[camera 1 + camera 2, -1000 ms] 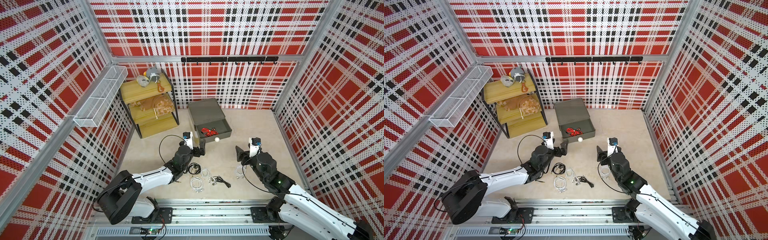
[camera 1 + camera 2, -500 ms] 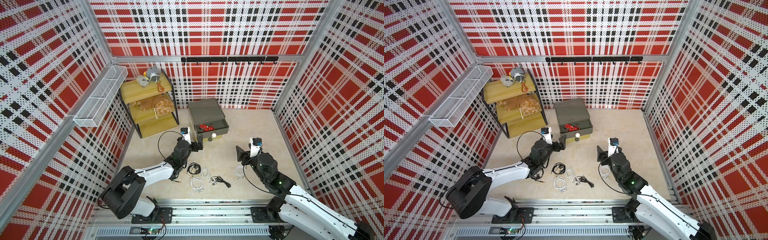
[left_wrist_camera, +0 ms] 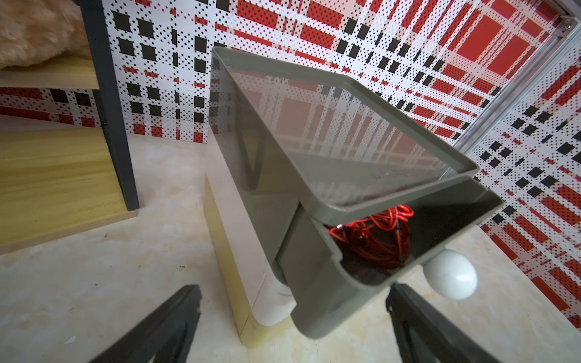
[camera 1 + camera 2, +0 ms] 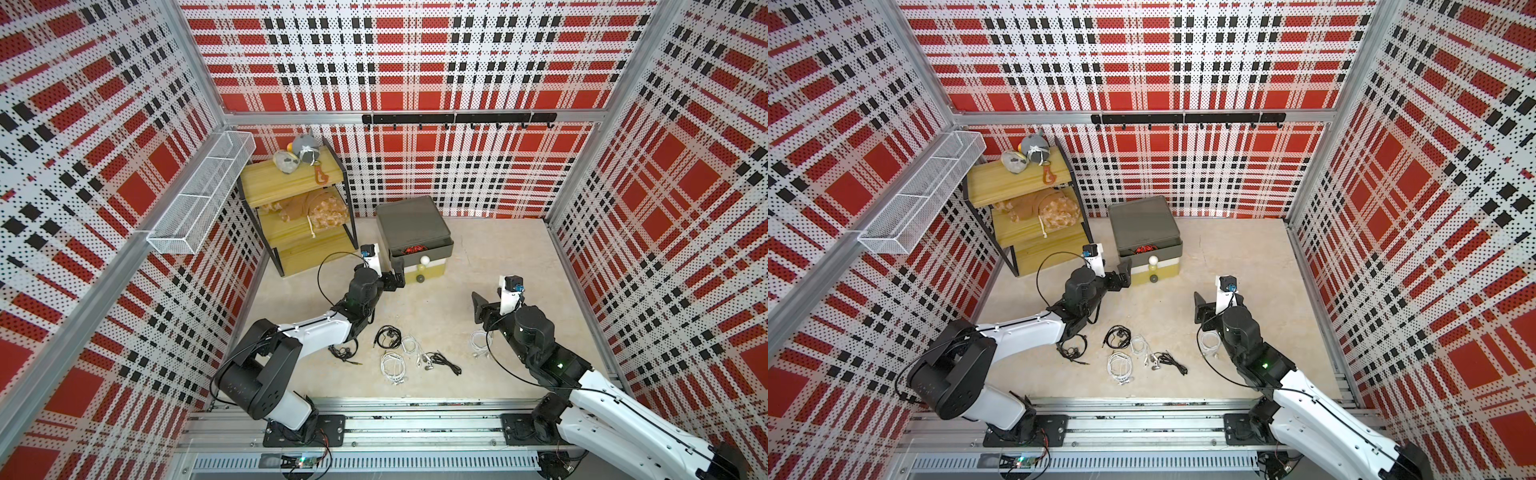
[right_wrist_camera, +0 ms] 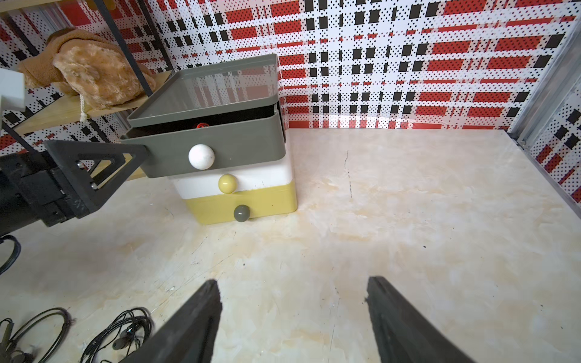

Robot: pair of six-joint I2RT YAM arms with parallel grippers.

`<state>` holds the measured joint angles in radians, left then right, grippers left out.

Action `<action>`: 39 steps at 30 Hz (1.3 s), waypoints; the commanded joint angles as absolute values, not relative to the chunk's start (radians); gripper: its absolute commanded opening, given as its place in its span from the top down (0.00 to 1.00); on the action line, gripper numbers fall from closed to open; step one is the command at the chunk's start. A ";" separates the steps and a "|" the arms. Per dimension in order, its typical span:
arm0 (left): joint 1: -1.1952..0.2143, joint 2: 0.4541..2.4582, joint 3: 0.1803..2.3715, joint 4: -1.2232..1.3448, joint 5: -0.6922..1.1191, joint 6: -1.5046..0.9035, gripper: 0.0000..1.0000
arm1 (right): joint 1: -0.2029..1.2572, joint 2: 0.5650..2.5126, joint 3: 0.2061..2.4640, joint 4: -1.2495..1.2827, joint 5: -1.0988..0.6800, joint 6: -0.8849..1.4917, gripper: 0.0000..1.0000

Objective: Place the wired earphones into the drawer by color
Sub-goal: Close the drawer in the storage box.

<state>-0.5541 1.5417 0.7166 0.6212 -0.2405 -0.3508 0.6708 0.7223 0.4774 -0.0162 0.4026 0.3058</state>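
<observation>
Beige surface [image 4: 478, 257], plaid walls [image 4: 415, 62]. My left arm [image 4: 316, 328] stretches to the grey drawer [image 3: 330, 283], left pincer [image 3: 292, 301] wide at its corner. The right pincer [image 5: 292, 283] is wide and empty. My left wrist view plainly shows red earphones [image 3: 377, 232] inside, and the other earphones [image 4: 399, 353] lie before the drawer.

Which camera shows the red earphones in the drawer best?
The left wrist view: it looks into the open drawer, where the red earphones lie coiled. Both top views show only a small red patch; the right wrist view, a sliver.
</observation>
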 commanded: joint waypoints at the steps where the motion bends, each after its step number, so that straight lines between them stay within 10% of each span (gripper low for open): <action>1: -0.541 1.562 0.757 0.651 -0.264 -0.344 0.01 | 0.667 0.715 0.479 -0.028 0.413 0.313 0.21; 39: -0.579 1.542 0.758 0.678 -0.230 -0.396 0.01 | 0.661 0.843 0.519 0.023 0.299 0.381 0.22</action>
<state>-0.5579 1.6165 0.7944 0.6506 -0.2661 -0.3752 0.6704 0.7990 0.4828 -0.0078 0.3527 0.3473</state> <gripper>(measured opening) 0.991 0.780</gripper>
